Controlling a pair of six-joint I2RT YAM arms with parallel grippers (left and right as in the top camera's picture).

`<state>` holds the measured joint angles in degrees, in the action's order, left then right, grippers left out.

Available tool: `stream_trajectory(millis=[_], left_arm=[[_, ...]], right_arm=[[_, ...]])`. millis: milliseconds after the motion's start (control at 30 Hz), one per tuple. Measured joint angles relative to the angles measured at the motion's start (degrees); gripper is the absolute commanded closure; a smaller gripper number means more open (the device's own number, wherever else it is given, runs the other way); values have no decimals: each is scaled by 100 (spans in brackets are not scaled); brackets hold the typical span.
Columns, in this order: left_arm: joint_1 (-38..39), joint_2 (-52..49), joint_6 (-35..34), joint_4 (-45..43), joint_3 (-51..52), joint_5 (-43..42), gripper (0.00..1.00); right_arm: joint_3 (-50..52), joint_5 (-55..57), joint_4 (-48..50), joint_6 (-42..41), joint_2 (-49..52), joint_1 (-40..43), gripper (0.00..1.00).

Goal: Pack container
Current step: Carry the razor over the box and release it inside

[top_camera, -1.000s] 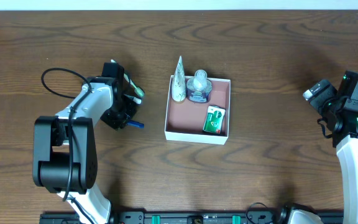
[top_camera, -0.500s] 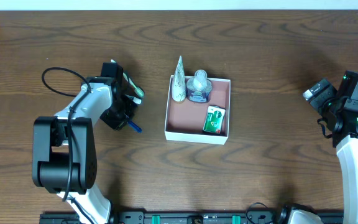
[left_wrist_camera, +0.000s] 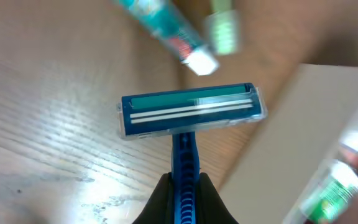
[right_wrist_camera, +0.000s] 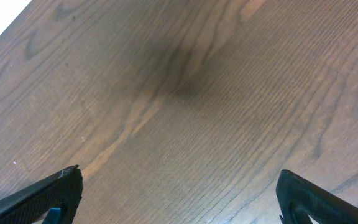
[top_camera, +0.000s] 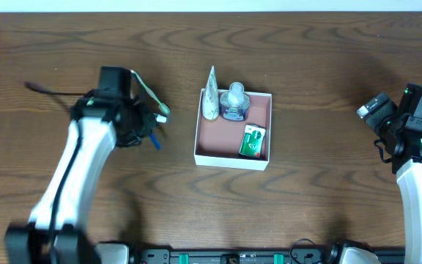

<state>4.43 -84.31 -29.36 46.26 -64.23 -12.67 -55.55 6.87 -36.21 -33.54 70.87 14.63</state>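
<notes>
The container (top_camera: 229, 159) is a square white box with a pinkish-brown inside, at the table's middle. It holds a white cone-shaped tube (top_camera: 210, 95), a round bottle (top_camera: 234, 101) and a green-and-white carton (top_camera: 253, 141). My left gripper (top_camera: 143, 130) is left of it, shut on the handle of a blue razor (top_camera: 154, 141). In the left wrist view the jaws (left_wrist_camera: 184, 186) pinch the handle, and the razor head (left_wrist_camera: 191, 111) points away above the wood. The container's white wall (left_wrist_camera: 291, 143) is just to the right. My right gripper (right_wrist_camera: 182, 199) is open and empty at the far right (top_camera: 376, 110).
A toothbrush with a green head (top_camera: 161, 108) lies on the table just beyond the left gripper. In the left wrist view, blurred, it (left_wrist_camera: 222, 28) lies beside a teal tube (left_wrist_camera: 160, 25). Bare wood lies under the right gripper.
The left arm has swung to a new pose, stretched out from the lower left. The razor is now gripped in its jaws and has been lifted off the table. The right arm has not moved.
</notes>
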Motion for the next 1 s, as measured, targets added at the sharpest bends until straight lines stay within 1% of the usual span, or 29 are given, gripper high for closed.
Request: stream_trajectory(millis=[100, 200, 267, 367, 467, 600, 733, 833, 867, 933, 1000], left_arm=[[212, 713, 476, -26, 0, -11, 94], [671, 1331, 1049, -146, 0, -26, 94], [1051, 1613, 1510, -280, 0, -33, 94], [1707, 1836, 2396, -479, 0, -46, 94], [2302, 1816, 3283, -706, 0, -48, 94], [2881, 1580, 4498, -925, 0, -50, 94], [3182, 1082, 5521, -1102, 0, -46, 94], [3281, 605, 6072, -1281, 0, -46, 94], [3294, 492, 6179, -1320, 0, -44, 91], [3316, 256, 6389, -1403, 0, -46, 62], [3329, -20, 6572, -1537, 0, -44, 50]], right_arm=[[0, -2, 0, 0, 0, 0, 1], [0, -2, 0, 0, 0, 0, 1], [0, -2, 0, 0, 0, 0, 1], [0, 0, 0, 0, 0, 0, 1], [0, -2, 0, 2, 0, 0, 1], [0, 0, 0, 0, 0, 0, 1], [0, 0, 0, 0, 0, 0, 1], [0, 0, 0, 0, 0, 0, 1], [0, -2, 0, 2, 0, 0, 1], [0, 0, 0, 0, 0, 0, 1], [0, 0, 0, 0, 0, 0, 1]])
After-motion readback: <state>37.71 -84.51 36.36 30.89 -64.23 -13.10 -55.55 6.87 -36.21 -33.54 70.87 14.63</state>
